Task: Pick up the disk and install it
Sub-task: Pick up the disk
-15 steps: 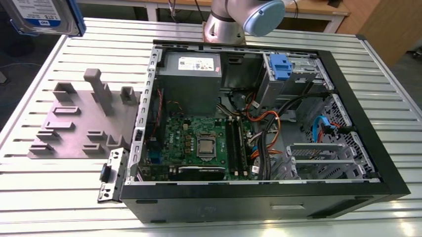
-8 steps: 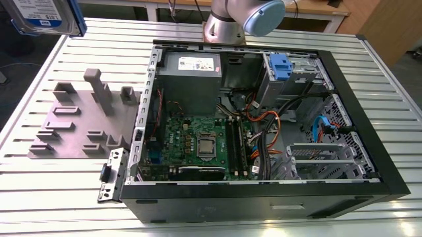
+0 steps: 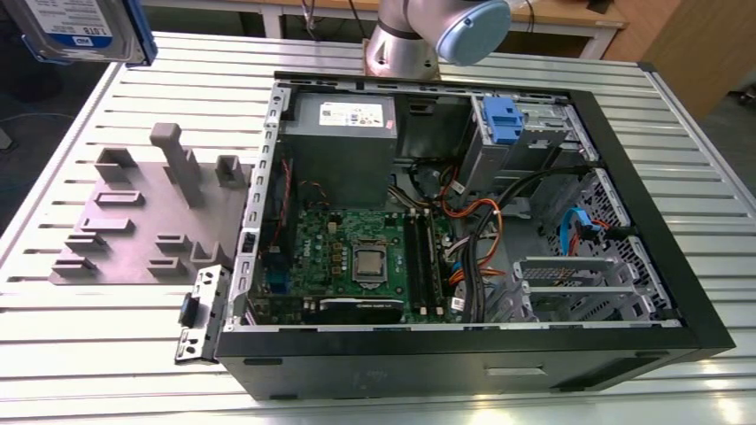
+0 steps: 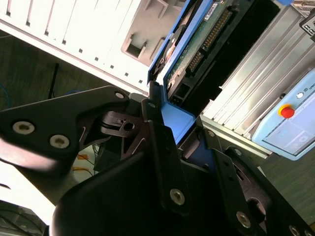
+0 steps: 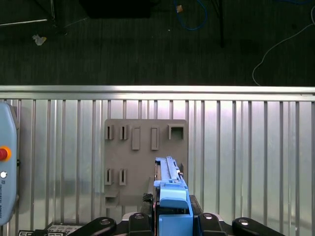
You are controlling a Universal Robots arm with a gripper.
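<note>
Gripper: jaws closed tight on the disk, one finger on each side of its blue end rail. The circuit-board side shows in the second wrist view.

All positions below are relative to the open PC case.

- The disk is in the air, well clear of the case. It sits out past the case's side on the exterior view's left, toward the end where the arm base stands.
- In the first wrist view, the grey fixture plate is below the disk. It lies on the slatted table, just beside the case on that same side.
- The teach pendant is on the same table, off to one side of the plate.
- The drive cage is inside the case, in the corner near the arm base. A lone blue clip sits at the cage.
- Orange and black cables run close by the cage.

My read on the step: the pick is done and the disk is lifted and in carry, with install not started.

The rest calls for crossing over the case wall to the cage and turning the disk so its rails line up with the cage guides. It must stay off the cables, then go in with a straight push until seated. A skewed entry would likely jam the rails.
</note>
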